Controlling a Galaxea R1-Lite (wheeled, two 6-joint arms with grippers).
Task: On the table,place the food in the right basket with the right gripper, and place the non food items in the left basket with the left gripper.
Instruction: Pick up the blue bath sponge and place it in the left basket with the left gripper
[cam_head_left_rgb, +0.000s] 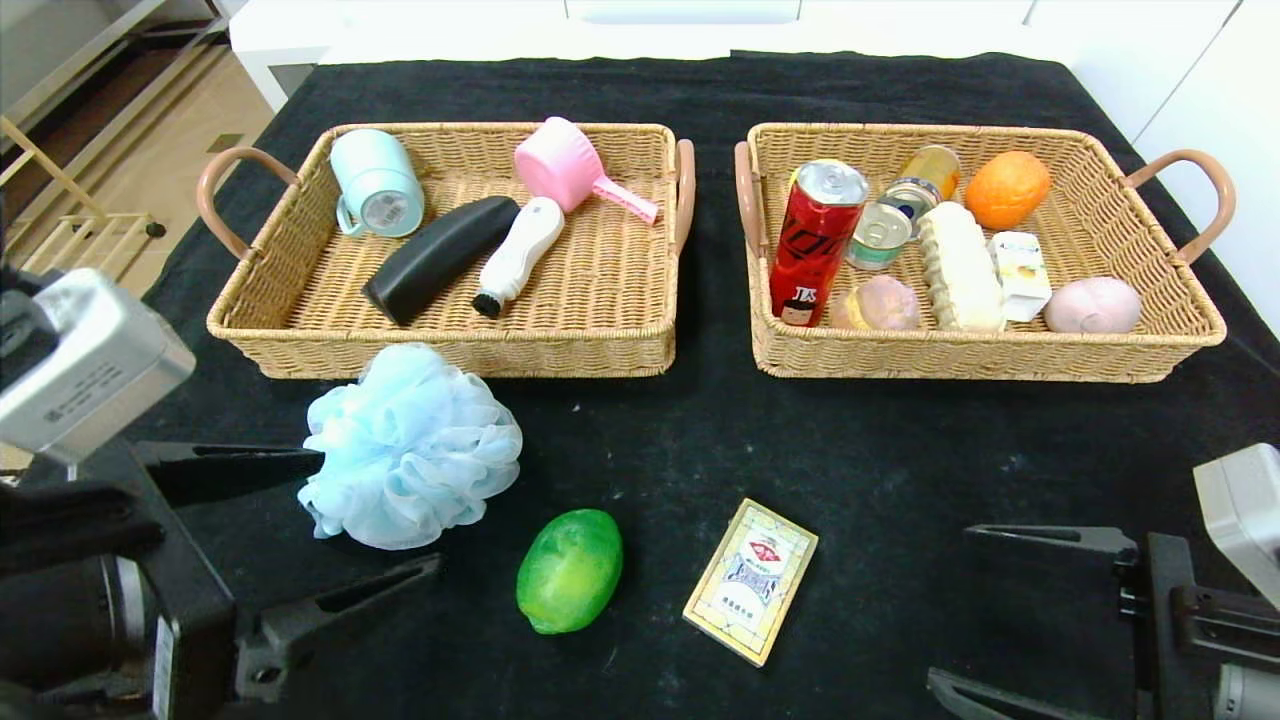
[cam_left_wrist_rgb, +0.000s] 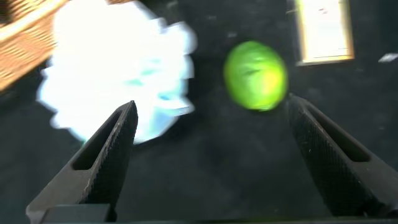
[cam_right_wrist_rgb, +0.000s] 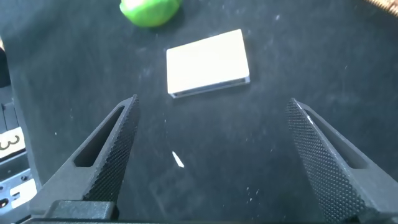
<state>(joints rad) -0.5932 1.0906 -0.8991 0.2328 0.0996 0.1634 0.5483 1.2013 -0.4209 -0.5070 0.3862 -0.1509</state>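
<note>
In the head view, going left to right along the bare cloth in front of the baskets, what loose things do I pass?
Light-blue bath pouf → green fruit → cream-yellow card box. All three lie on the black table, none in a basket.

On the worktop (cam_head_left_rgb: 880, 470), the left basket (cam_head_left_rgb: 300, 330) and right basket (cam_head_left_rgb: 1190, 330) are sitting side by side; before them are lying the pouf (cam_head_left_rgb: 410, 450), fruit (cam_head_left_rgb: 569, 571) and card box (cam_head_left_rgb: 751, 581), left to right
</note>
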